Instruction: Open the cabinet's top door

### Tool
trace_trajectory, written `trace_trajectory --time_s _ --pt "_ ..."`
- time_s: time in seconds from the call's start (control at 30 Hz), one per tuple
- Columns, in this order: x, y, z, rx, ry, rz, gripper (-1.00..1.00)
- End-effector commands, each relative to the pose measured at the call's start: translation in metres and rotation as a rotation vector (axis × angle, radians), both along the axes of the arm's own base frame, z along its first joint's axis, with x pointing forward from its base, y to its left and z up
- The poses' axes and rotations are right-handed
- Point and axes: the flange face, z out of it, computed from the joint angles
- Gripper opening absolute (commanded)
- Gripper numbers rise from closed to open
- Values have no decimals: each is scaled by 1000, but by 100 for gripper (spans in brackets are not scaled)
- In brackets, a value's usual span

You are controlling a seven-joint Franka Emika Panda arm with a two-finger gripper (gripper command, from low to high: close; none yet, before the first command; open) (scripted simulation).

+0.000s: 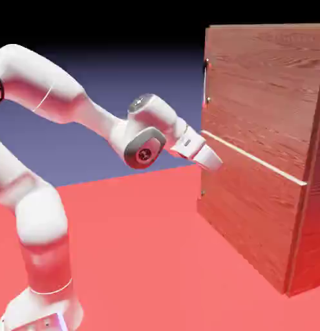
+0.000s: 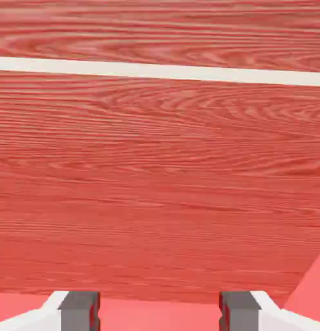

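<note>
Cabinet (image 1: 266, 155) fills the right side of the exterior view, reddish-brown wood grain, standing on the red surface (image 1: 143, 252), tall and boxy. Top door (image 1: 262, 90) is the bigger upper panel, sitting flush and shut, with a pale seam (image 1: 256, 158) dividing it from the lower door (image 1: 246, 220) beneath. White arm (image 1: 65, 103) comes up from the lower left and reaches right toward the cabinet front, wrist angled slightly down. Fingers (image 1: 213, 163) are at the cabinet's near front edge, roughly at seam height and just under the top door's bottom corner; can't tell from this angle whether they touch the wood. Handle (image 1: 205, 81) is a slim vertical metal bar near the top door's left edge, clearly above the fingers and not gripped. Hand view is filled with wood grain close up: seam (image 2: 160, 70) runs across near the top as a pale band, lower door panel (image 2: 160, 187) takes most of the frame, a strip of red surface (image 2: 311, 291) shows along the bottom, widening at bottom right. Fingers (image 2: 159, 310) stand apart at the bottom edge, two grey tips with nothing between them.
</note>
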Motion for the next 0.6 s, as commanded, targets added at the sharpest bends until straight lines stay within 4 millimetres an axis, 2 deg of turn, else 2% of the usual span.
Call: trace_trajectory --time_s 0.0,0.3,0.57 --pt "1 -2 11 2 -27 -7 0" --pt "2 -6 100 7 -261 -60 0" --pt "-8 7 163 0 -449 -94 0"
